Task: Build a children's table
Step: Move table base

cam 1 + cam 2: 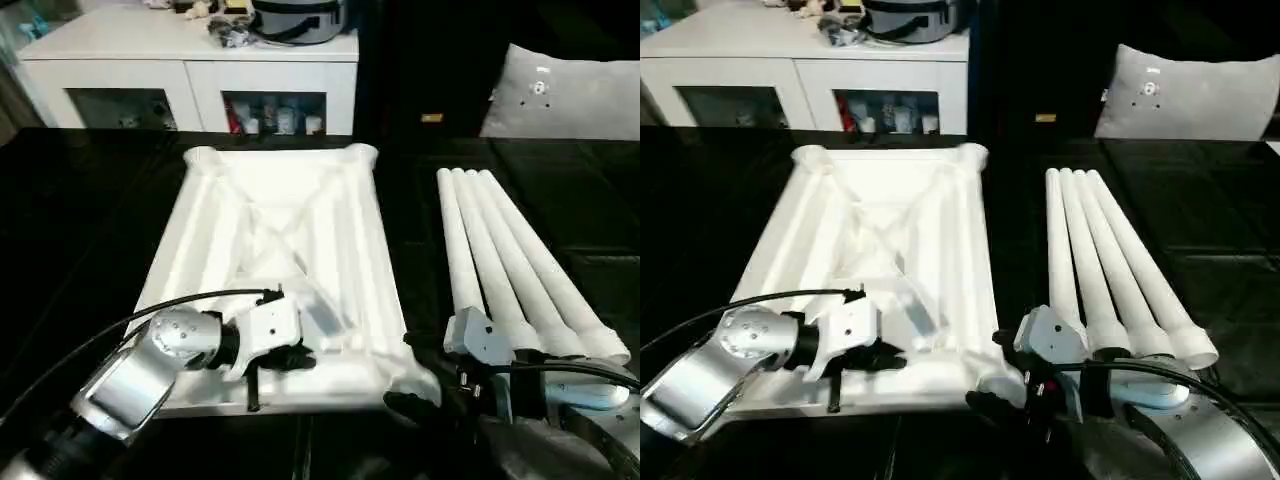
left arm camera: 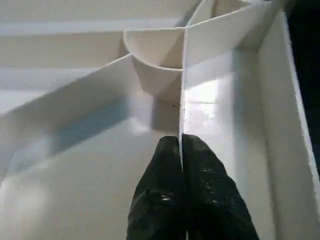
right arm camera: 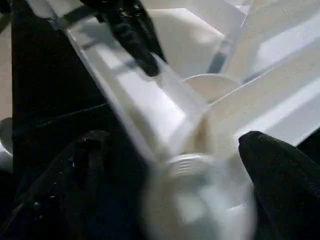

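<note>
The table top [image 1: 290, 250] lies upside down in the centre of the left eye view on a black work surface [image 1: 80, 230], its X-shaped ribs facing up and round corner sockets at its upper corners [image 1: 360, 155]. To its right, four white tapered legs [image 1: 510, 265] lie side by side, touching one another, running from the upper middle of the frame toward the lower right, wide ends nearest the robot.

The left gripper [image 1: 290, 358] sits at the lower left of the frame, over the near edge of the table top. In the left wrist view its black fingers [image 2: 160, 200] are pressed together on a thin upright rib [image 2: 182, 100] of the underside, pinching its edge between them; a curved socket wall [image 2: 155, 50] rises just beyond.

The right gripper [image 1: 1015, 400] sits at the lower centre-right of the right eye view, by the near right corner of the table top, between that corner and the legs' wide ends. In the right wrist view its fingers [image 3: 280, 170] stand spread wide on either side of a blurred round corner socket [image 3: 200, 195]; whether they touch it cannot be told.

At the upper left of the left eye view stands a white cabinet [image 1: 190, 70] with glass doors and clutter on top; a grey cushion [image 1: 570, 95] lies at the upper right.
</note>
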You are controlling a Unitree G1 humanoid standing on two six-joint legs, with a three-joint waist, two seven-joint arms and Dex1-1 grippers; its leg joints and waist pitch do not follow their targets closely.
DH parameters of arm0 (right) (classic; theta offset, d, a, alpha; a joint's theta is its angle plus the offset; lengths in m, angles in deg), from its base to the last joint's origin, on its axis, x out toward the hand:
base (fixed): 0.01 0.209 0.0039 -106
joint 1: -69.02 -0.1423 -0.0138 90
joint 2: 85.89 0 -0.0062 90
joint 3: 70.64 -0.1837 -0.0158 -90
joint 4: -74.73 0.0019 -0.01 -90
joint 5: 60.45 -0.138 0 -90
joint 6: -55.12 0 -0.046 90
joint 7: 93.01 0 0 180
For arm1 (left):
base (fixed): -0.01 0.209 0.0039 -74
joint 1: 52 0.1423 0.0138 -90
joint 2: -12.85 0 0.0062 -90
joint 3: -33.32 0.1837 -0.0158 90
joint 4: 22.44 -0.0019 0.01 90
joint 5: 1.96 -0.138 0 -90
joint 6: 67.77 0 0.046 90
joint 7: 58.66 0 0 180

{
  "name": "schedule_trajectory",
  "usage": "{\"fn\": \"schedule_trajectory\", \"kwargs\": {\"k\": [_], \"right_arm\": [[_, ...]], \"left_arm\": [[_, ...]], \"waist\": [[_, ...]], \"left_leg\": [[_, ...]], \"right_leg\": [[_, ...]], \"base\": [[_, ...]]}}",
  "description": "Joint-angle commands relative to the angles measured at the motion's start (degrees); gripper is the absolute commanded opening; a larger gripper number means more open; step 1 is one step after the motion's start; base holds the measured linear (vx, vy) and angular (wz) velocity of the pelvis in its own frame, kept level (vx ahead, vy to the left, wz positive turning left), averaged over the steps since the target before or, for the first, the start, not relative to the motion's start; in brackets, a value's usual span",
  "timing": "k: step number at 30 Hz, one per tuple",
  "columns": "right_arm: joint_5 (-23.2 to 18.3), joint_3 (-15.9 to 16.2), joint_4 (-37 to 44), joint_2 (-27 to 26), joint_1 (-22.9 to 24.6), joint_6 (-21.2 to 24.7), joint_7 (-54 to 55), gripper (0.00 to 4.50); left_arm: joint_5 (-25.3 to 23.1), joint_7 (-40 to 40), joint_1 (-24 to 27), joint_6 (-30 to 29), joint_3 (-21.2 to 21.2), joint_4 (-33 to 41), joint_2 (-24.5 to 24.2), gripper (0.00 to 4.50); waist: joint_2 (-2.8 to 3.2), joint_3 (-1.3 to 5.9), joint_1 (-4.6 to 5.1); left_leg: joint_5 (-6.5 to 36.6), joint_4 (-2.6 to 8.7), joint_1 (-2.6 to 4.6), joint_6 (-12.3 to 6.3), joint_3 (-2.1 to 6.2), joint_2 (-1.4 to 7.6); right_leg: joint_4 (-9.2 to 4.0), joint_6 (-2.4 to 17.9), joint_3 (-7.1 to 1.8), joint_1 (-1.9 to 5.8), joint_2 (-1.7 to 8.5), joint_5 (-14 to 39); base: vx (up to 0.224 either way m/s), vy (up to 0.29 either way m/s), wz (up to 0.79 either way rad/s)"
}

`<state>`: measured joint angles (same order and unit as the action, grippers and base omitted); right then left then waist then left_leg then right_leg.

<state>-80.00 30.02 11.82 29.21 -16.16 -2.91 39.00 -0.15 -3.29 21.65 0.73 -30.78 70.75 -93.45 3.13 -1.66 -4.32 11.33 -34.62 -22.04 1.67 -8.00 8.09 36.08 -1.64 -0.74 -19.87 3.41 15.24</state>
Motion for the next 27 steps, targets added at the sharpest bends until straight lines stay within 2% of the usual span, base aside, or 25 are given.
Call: {"fn": "schedule_trajectory", "kwargs": {"k": [1,2,4,6,8,13,14,17,20,21,22,24,25,26,27], "right_arm": [[0.2,-0.9,0.4,-0.4,-0.8,-0.1,1.0,4.50],[-0.1,-1.3,0.0,-0.9,-1.4,-0.1,1.2,4.50],[0.2,-1.3,-0.4,-1.3,-2.0,0.0,1.8,4.50],[0.5,-1.4,-1.0,-2.4,-3.0,0.3,3.1,4.50],[0.7,-1.7,-1.5,-3.5,-3.6,0.3,4.3,4.50],[-0.4,-3.0,-2.5,-6.2,-4.7,0.6,6.8,4.50],[-0.4,-3.3,-2.6,-7.1,-5.3,0.6,7.8,4.50],[1.6,-3.1,-3.5,-9.1,-6.9,0.7,11.5,4.50],[3.7,-3.0,-4.9,-11.2,-8.5,0.1,15.0,4.50],[6.9,-3.0,-6.5,-13.2,-10.4,-0.4,19.6,4.50],[7.8,-3.6,-7.3,-14.6,-11.8,0.5,22.3,4.50],[9.1,-4.7,-8.0,-16.9,-13.9,3.6,27.1,4.50],[9.7,-5.0,-8.1,-17.5,-15.1,7.0,29.3,4.50],[10.0,-5.0,-8.1,-17.7,-15.8,9.2,30.4,4.50],[9.1,-5.4,-8.1,-18.0,-16.6,11.4,30.3,4.50]], "left_arm": [[-1.6,-2.7,-0.8,0.5,-2.5,-2.2,-0.1,0.03],[-1.9,-3.4,-1.7,1.1,-2.7,-3.4,0.4,0.03],[-2.4,-4.2,-2.4,1.7,-2.8,-4.3,0.8,0.03],[-2.7,-4.7,-3.4,3.2,-3.0,-5.6,1.3,0.03],[-2.4,-4.3,-3.8,5.2,-3.0,-6.4,1.7,0.03],[-1.7,-3.9,-3.9,7.3,-3.0,-7.0,2.5,0.03],[-1.2,-4.0,-4.0,7.7,-3.2,-7.3,3.0,0.25],[-0.6,-4.2,-4.2,7.9,-3.9,-7.4,3.5,0.25],[-0.5,-5.1,-4.1,8.8,-4.7,-7.7,3.8,0.62],[0.4,-4.9,-3.7,8.9,-5.6,-7.2,3.7,0.66],[1.3,-4.9,-3.4,8.4,-6.4,-6.5,3.8,0.75],[3.2,-4.7,-2.6,7.2,-7.9,-4.6,4.1,1.06],[4.2,-4.9,-2.1,6.2,-9.0,-3.1,4.5,1.06],[4.7,-5.1,-1.8,5.5,-9.6,-2.1,4.8,1.20],[5.6,-5.0,-1.3,4.4,-10.1,-0.5,4.9,1.20]], "waist": [[-0.78,2.06,-0.07],[-1.46,2.08,0.36],[-1.05,2.06,0.53],[-1.25,2.03,0.71],[-1.08,2.06,0.73],[-1.09,2.14,0.69],[-1.15,2.15,0.63],[-1.20,2.09,0.58],[-1.21,2.09,0.68],[-1.28,2.09,0.67],[-1.12,2.10,0.86],[-1.30,2.09,1.01],[-1.20,2.10,0.96],[-1.34,2.16,1.02],[-1.31,2.12,0.92]], "left_leg": [[10.8,4.78,0.94,-1.25,1.45,4.01],[9.6,4.66,0.78,-1.96,1.33,3.95],[9.8,4.62,1.01,-2.14,1.30,3.96],[9.7,4.65,0.99,-2.14,1.29,4.02],[8.8,4.59,0.99,-2.20,1.30,4.11],[8.0,4.50,1.04,-2.35,1.17,4.10],[8.0,4.48,1.11,-2.28,1.14,4.13],[8.2,4.57,1.22,-1.87,1.07,4.16],[8.4,4.67,1.20,-0.98,1.02,4.08],[8.5,4.65,1.24,-0.75,1.02,4.13],[7.9,4.71,1.16,-0.10,0.96,3.87],[7.5,4.72,1.19,0.64,0.94,3.84],[7.3,4.76,1.27,0.85,0.94,3.82],[6.5,4.69,1.34,0.97,0.93,3.77],[5.9,4.57,1.33,0.93,0.86,3.72]], "right_leg": [[-4.44,12.2,-1.39,1.04,4.14,-1.5],[-4.37,12.3,-1.33,1.21,4.14,-2.7],[-4.48,12.7,-1.31,0.98,4.13,-1.8],[-4.44,12.9,-1.28,1.05,4.13,-1.4],[-4.30,13.1,-1.31,1.05,4.17,-2.9],[-3.98,13.9,-1.20,1.09,4.12,-6.1],[-3.98,13.9,-1.21,1.09,4.17,-6.0],[-4.00,14.0,-1.20,0.94,4.11,-5.2],[-3.95,13.9,-1.21,0.91,4.08,-4.4],[-3.92,13.7,-1.21,0.99,4.05,-4.8],[-3.80,13.7,-1.14,0.83,3.90,-4.9],[-3.65,13.7,-1.18,0.88,3.85,-5.5],[-3.61,13.6,-1.13,0.85,3.77,-5.6],[-3.49,13.7,-1.11,0.97,3.65,-6.6],[-3.52,13.5,-1.14,1.05,3.64,-7.3]], "base": [[0.000,0.000,0.00],[0.000,0.000,0.00],[0.000,0.000,0.00],[0.000,0.000,0.00],[0.000,0.000,0.00],[0.000,0.000,0.00],[0.000,0.000,0.00],[0.000,0.000,0.00],[0.000,0.000,0.00],[0.000,0.000,0.00],[0.000,0.000,0.00],[0.000,0.000,0.00],[0.000,0.000,0.00],[0.000,0.000,0.00],[0.000,0.000,0.00]]}}
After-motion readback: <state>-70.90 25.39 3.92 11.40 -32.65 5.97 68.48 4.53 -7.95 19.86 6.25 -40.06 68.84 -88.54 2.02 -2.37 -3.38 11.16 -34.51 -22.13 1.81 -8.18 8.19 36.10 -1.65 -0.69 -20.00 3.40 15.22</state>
